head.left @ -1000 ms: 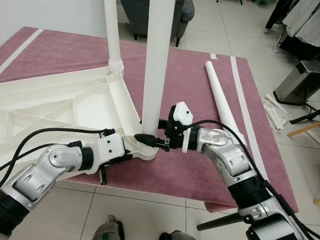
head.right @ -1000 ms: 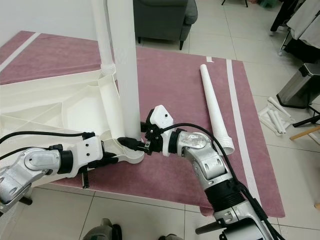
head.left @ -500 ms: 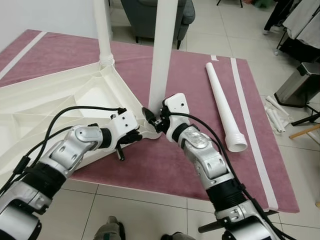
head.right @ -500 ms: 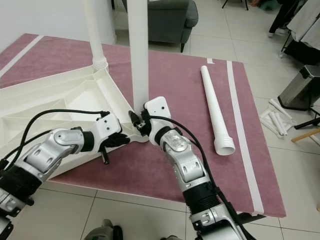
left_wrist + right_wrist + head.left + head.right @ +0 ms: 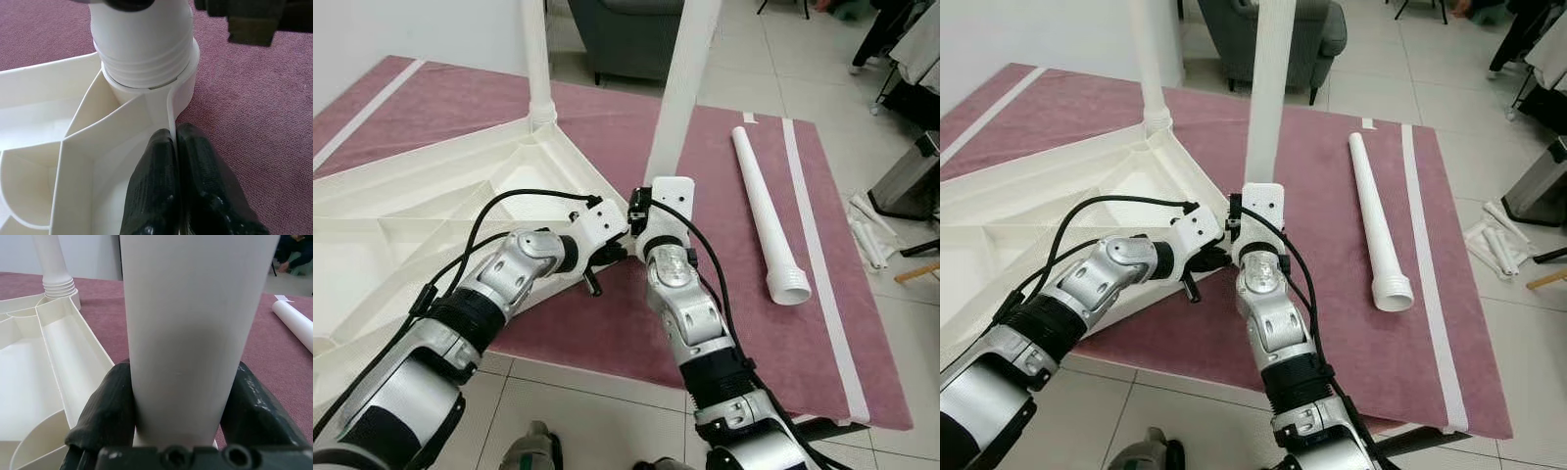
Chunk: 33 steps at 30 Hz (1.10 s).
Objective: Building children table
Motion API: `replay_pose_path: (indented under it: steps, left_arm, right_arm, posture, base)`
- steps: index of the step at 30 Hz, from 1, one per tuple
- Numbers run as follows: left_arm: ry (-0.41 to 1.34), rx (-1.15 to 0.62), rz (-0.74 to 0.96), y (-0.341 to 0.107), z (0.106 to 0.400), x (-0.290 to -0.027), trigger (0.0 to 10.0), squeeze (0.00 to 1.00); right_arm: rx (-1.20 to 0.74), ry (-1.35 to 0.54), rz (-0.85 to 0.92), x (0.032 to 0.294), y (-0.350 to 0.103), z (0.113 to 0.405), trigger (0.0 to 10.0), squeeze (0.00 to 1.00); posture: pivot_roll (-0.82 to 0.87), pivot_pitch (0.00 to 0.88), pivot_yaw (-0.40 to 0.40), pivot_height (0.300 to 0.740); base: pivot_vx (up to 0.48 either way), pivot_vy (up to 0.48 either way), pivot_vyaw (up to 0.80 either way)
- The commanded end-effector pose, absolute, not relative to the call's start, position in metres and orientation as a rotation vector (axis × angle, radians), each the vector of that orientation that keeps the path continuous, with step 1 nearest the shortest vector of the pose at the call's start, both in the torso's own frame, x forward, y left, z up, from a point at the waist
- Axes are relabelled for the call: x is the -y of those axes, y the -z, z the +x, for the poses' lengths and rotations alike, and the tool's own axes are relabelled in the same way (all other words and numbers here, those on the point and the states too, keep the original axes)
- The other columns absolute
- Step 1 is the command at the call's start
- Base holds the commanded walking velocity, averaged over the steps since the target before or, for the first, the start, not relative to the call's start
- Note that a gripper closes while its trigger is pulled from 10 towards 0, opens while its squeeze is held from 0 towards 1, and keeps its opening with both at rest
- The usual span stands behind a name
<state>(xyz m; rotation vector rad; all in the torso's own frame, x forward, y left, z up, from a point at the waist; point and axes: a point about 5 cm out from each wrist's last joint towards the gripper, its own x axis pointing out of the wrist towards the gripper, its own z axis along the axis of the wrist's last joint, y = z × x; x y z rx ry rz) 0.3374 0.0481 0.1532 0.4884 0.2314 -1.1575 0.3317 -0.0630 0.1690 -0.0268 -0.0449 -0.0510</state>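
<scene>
Now the white table top [image 5: 421, 211] is lying upside down on a dark red rug [image 5: 636, 127], its ribbed compartments showing bare. At its near corner a socket [image 5: 183, 81] is taking the threaded end of an upright white leg [image 5: 1268, 93]. The right gripper [image 5: 178, 421] is clasping this leg low down, one black finger [image 5: 105, 406] on each side. The left gripper [image 5: 178, 171] is pinching the thin rim wall of the table top just beside that socket, fingers nearly together. A second leg [image 5: 537, 59] is standing in the far corner. A third leg [image 5: 766, 220] is lying loose on the rug, well apart from the table top.
</scene>
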Motion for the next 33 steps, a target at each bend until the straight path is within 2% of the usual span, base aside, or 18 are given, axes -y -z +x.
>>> replay_pose_path:
  steps: [1,2,3,4,5,6,11,12,15,20,22,29,31,33]
  left_arm:
    - [1.337,-0.013,0.522,-0.188,0.327,-0.023,0.0,0.0]
    - [1.34,-0.015,0.526,-0.187,0.326,-0.024,0.0,0.0]
    - [1.342,-0.016,0.528,-0.186,0.326,-0.024,0.0,0.0]
    - [1.346,-0.019,0.531,-0.184,0.325,-0.026,0.0,0.0]
    - [1.348,-0.021,0.532,-0.183,0.324,-0.027,0.0,0.0]
    - [1.354,-0.024,0.533,-0.182,0.323,-0.027,0.0,0.0]
    - [1.378,-0.028,0.54,-0.179,0.32,-0.029,0.0,0.0]
    - [1.397,-0.026,0.545,-0.178,0.317,-0.03,0.0,0.0]
    - [1.448,-0.027,0.581,-0.176,0.308,-0.036,0.0,0.0]
    - [1.484,-0.04,0.613,-0.171,0.299,-0.047,0.0,0.0]
    - [1.531,-0.068,0.643,-0.165,0.284,-0.063,0.0,0.0]
    - [1.576,-0.115,0.69,-0.157,0.267,-0.082,0.0,0.0]
    - [1.603,-0.155,0.715,-0.151,0.257,-0.094,0.0,0.0]
    - [1.612,-0.168,0.722,-0.15,0.252,-0.099,0.0,0.0]
  right_arm:
    - [-0.142,0.086,-0.111,0.072,-0.124,0.325,5.9,0.0]
    - [-0.12,0.051,-0.115,0.071,-0.125,0.324,10.0,0.0]
    - [-0.105,0.026,-0.117,0.07,-0.125,0.323,10.0,0.0]
    - [-0.078,0.02,-0.129,0.073,-0.127,0.322,10.0,0.22]
    - [-0.06,0.022,-0.136,0.075,-0.129,0.322,10.0,0.22]
    - [-0.043,0.014,-0.148,0.077,-0.13,0.323,10.0,1.0]
    - [0.015,-0.072,-0.161,0.076,-0.141,0.325,10.0,1.0]
    - [0.058,-0.13,-0.165,0.076,-0.15,0.327,10.0,0.0]
    - [0.191,-0.289,-0.243,0.083,-0.178,0.33,10.0,0.0]
    - [0.252,-0.351,-0.31,0.097,-0.196,0.334,10.0,0.0]
    - [0.283,-0.449,-0.361,0.111,-0.21,0.336,10.0,0.0]
    - [0.264,-0.641,-0.372,0.111,-0.213,0.33,10.0,0.0]
    - [0.223,-0.805,-0.375,0.107,-0.21,0.323,10.0,0.0]
    - [0.211,-0.863,-0.383,0.107,-0.21,0.321,10.0,0.0]
  posture:
    - [0.14,0.089,0.007,0.74]
    - [0.14,0.089,0.007,0.74]
    - [0.14,0.089,0.007,0.74]
    - [0.14,0.089,0.003,0.74]
    - [0.14,0.089,0.003,0.74]
    - [0.14,0.089,0.002,0.74]
    - [0.14,0.089,0.003,0.74]
    - [0.14,0.089,0.003,0.74]
    - [0.13,0.089,0.005,0.74]
    - [0.13,0.089,0.002,0.74]
    - [0.14,0.09,-0.002,0.74]
    - [0.15,0.093,-0.01,0.74]
    - [0.16,0.095,-0.018,0.74]
    - [0.16,0.095,-0.018,0.74]
  base:
    - [0.0,0.0,0.0]
    - [0.0,0.0,0.0]
    - [0.0,0.0,0.0]
    - [0.0,0.0,0.0]
    - [0.0,0.0,0.0]
    - [0.0,0.0,0.0]
    - [0.0,0.0,0.0]
    - [0.0,0.0,0.0]
    - [0.0,0.0,0.0]
    - [0.0,0.0,0.0]
    - [0.0,0.0,0.0]
    - [0.0,0.0,0.0]
    - [0.0,0.0,0.0]
    - [0.0,0.0,0.0]
